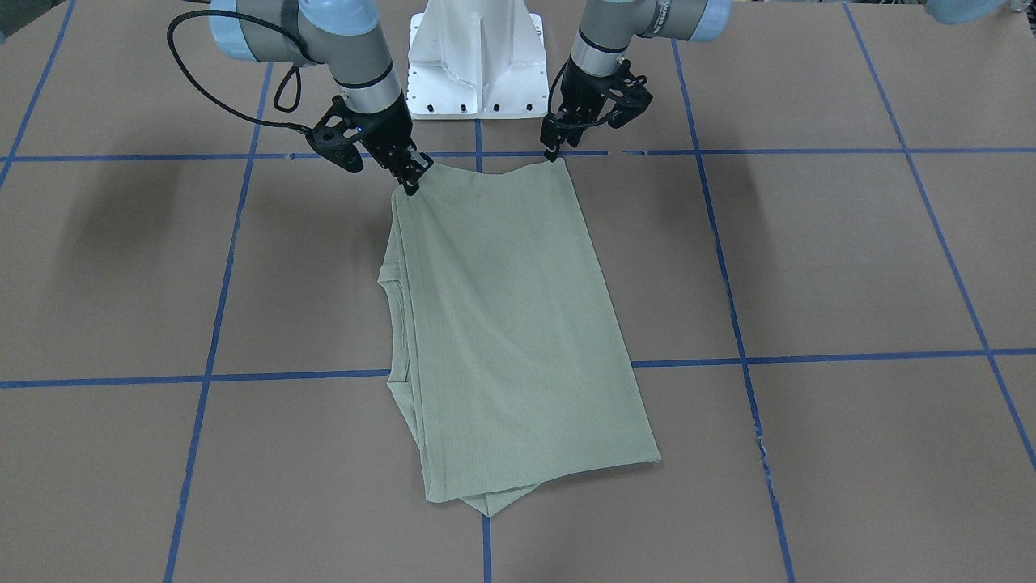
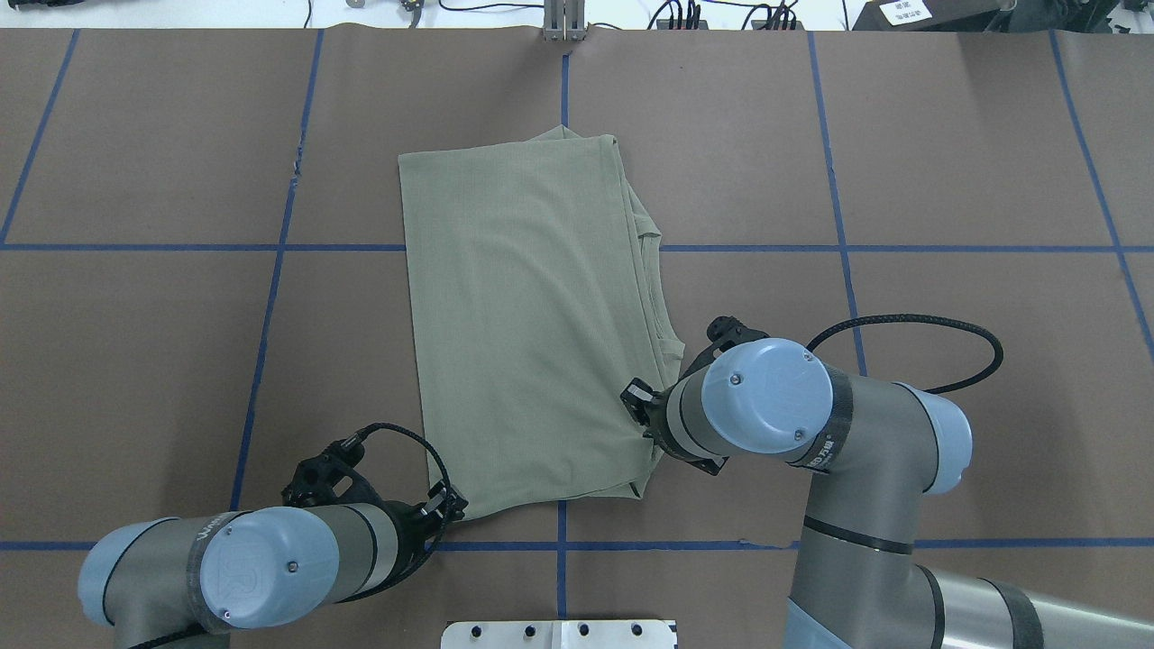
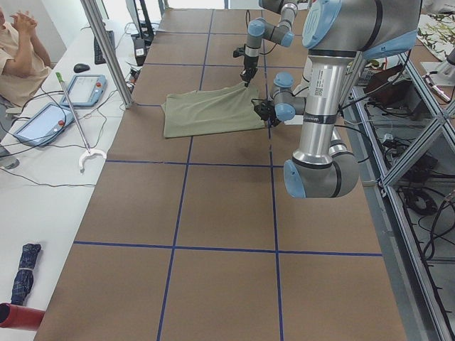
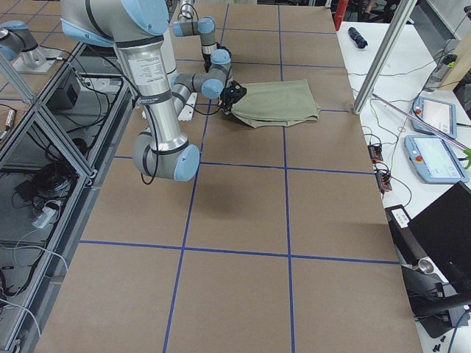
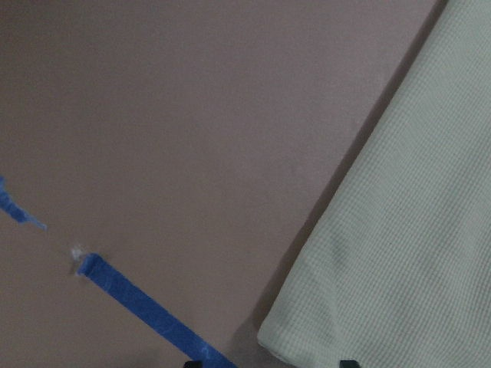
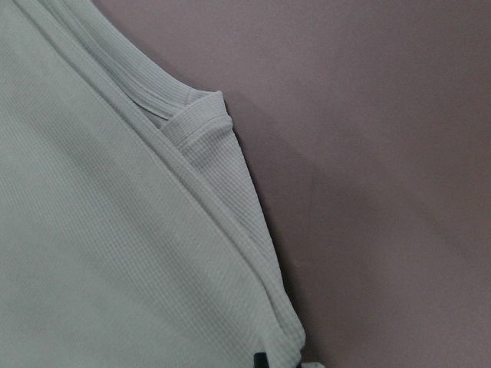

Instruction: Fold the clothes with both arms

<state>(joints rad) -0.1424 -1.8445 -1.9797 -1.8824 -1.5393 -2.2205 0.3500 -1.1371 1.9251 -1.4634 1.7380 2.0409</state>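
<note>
The pale sage-green shirt (image 1: 510,324) lies folded into a long rectangle on the brown table, also seen in the overhead view (image 2: 532,324). The ribbed neck (image 6: 173,103) shows along its robot-right edge. My left gripper (image 1: 553,154) is low at the shirt's near corner on my left (image 2: 448,507). In the left wrist view the jaws stand apart on either side of that corner (image 5: 307,337), open. My right gripper (image 1: 413,182) is at the other near corner (image 2: 642,410). Its fingertips (image 6: 261,359) sit close together on the layered shirt edge, shut on it.
The white pedestal base (image 1: 476,65) stands just behind both grippers. Blue tape lines (image 1: 728,356) grid the brown table. In the left side view an operator (image 3: 18,42) sits at a side bench with tablets (image 3: 39,121) alongside the table.
</note>
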